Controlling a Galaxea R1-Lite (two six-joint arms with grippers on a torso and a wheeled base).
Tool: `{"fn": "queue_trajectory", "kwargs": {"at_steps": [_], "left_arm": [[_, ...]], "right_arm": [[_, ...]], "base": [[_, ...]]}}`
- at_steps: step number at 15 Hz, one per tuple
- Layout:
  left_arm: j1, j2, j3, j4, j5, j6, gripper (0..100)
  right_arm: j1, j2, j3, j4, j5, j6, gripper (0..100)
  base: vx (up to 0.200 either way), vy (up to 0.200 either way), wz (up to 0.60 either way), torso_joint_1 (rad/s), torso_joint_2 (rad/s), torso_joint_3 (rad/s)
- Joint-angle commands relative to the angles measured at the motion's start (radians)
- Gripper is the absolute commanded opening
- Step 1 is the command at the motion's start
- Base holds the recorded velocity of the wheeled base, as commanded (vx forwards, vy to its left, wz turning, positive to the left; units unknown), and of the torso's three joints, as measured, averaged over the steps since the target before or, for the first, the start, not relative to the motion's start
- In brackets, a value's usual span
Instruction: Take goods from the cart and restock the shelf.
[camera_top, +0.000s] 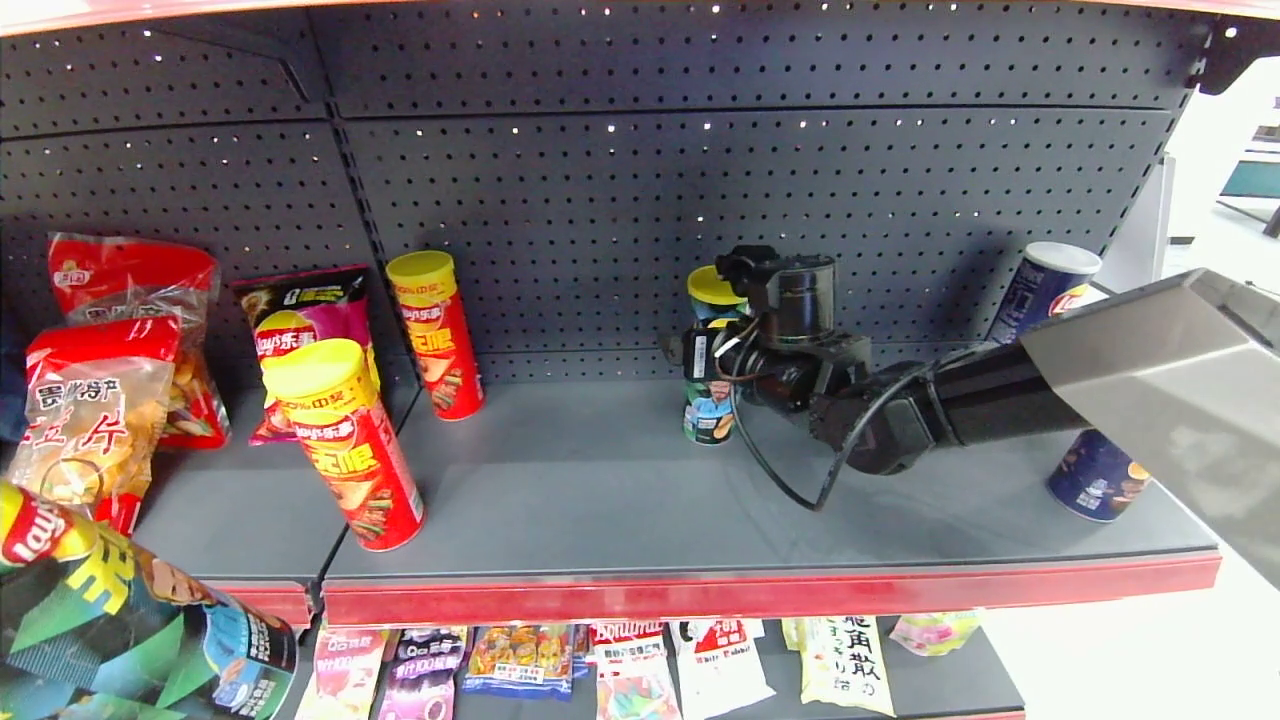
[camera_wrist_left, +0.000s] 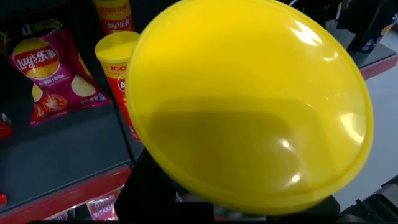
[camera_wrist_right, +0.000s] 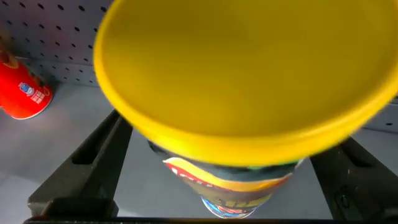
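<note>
The right gripper (camera_top: 714, 362) is wide open around a yellow-lidded can (camera_top: 709, 422), which stands upright at the middle of the shelf (camera_top: 600, 510), near its pegboard back. Low on the robot's left, in front of the shelf's red edge, the left gripper (camera_wrist_left: 186, 208) grips a second one, a patterned can (camera_top: 120, 630), held tilted. Two red cans (camera_top: 345, 450) stand left of centre and two blue cans (camera_top: 1095, 478) at the right end. Three snack bags (camera_top: 100, 420) lean farther left, and seven packets (camera_top: 630, 665) lie on the tier below.
</note>
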Motion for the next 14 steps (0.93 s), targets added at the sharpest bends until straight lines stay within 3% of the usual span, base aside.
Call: {"fn": "queue_trajectory", "kwargs": {"at_steps": [1, 9, 10, 14], "left_arm": [[0.000, 0.002, 0.000, 0.000, 0.000, 0.000, 0], [-0.001, 0.008, 0.002, 0.001, -0.002, 0.000, 0], [-0.001, 0.008, 0.002, 0.000, -0.002, 0.000, 0], [-0.001, 0.008, 0.003, 0.001, -0.003, 0.000, 0]], "right_arm": [[-0.001, 0.012, -0.004, -0.001, 0.000, 0.000, 100], [-0.008, 0.036, -0.044, 0.002, -0.003, 0.002, 100], [-0.008, 0.041, -0.045, 0.001, -0.012, 0.002, 0], [0.004, 0.033, -0.044, 0.002, -0.017, 0.003, 0]], "base": [[0.000, 0.000, 0.00, 0.000, 0.00, 0.000], [0.000, 0.000, 0.00, 0.000, 0.00, 0.000], [0.000, 0.000, 0.00, 0.000, 0.00, 0.000], [0.000, 0.000, 0.00, 0.000, 0.00, 0.000]]}}
